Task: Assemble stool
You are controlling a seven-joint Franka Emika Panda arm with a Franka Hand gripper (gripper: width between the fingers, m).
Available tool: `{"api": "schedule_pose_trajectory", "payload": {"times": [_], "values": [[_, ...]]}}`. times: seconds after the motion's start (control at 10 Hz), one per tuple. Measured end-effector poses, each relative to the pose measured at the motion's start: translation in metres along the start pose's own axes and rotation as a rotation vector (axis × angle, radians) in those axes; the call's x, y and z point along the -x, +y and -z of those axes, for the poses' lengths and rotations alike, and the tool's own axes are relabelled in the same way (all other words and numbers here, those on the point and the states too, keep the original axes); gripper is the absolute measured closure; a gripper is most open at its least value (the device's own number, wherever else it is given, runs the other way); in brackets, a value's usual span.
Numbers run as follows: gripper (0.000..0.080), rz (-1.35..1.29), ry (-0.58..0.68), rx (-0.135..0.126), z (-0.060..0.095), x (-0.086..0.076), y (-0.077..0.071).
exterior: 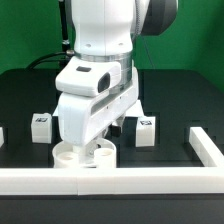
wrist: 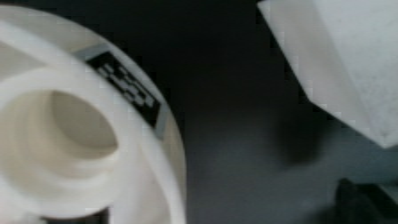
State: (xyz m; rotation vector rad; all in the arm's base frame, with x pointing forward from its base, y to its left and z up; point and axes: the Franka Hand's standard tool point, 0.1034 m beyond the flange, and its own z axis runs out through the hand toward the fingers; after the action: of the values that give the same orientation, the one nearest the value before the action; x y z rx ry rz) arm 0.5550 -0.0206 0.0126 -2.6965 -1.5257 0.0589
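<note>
Desk [exterior: 30, 100]: dark and flat, fenced by long white border bars [exterior: 110, 182] along the near edge and at both sides.
Arm [exterior: 100, 40]: large, white, bent low over the near middle of the desk.
Seat [exterior: 85, 153]: white round disc, flat on the desk, just beside the near bar and directly under the arm. Very close and blurred in the wrist view [wrist: 54, 150], with a round hole and a black-and-white tag [wrist: 121, 78] on the rim.
Leg [exterior: 40, 124]: short white tagged block on the exterior view's left, a little farther back than the seat and apart from it.
Second leg [exterior: 146, 130]: same kind, on the exterior view's right, also apart from the seat.
Third leg: not made out, perhaps hidden behind the arm.
Hand [exterior: 88, 140]: low over the seat, one black fingertip showing just behind the seat's right side. Wide open; cannot tell whether closing.
Blurred white mass [wrist: 347, 60]: beside the seat in the wrist view, too soft to name.
Step in hand: probably gripping or shifting the seat, with no leg fitted yet.
Doing it well: fingers squarely across the rim, clear of the holes; slow final descent; disc kept flat; room left between seat and near bar.
Risk: disc pinched off-centre and tipping, or jammed against the bar.
</note>
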Motion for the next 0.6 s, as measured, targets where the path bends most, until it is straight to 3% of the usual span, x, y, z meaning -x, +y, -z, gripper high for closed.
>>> {"api": "schedule_pose_trajectory", "payload": {"times": [0.3, 0.4, 0.5, 0.6], "values": [[0.0660, 0.000, 0.000, 0.000, -0.0001, 0.0000, 0.0000], [0.0660, 0.000, 0.000, 0.000, -0.0001, 0.0000, -0.0001], [0.0754, 0.000, 0.000, 0.000, 0.0000, -0.0001, 0.0000], [0.0770, 0.000, 0.000, 0.000, 0.0001, -0.0001, 0.0001]]}}
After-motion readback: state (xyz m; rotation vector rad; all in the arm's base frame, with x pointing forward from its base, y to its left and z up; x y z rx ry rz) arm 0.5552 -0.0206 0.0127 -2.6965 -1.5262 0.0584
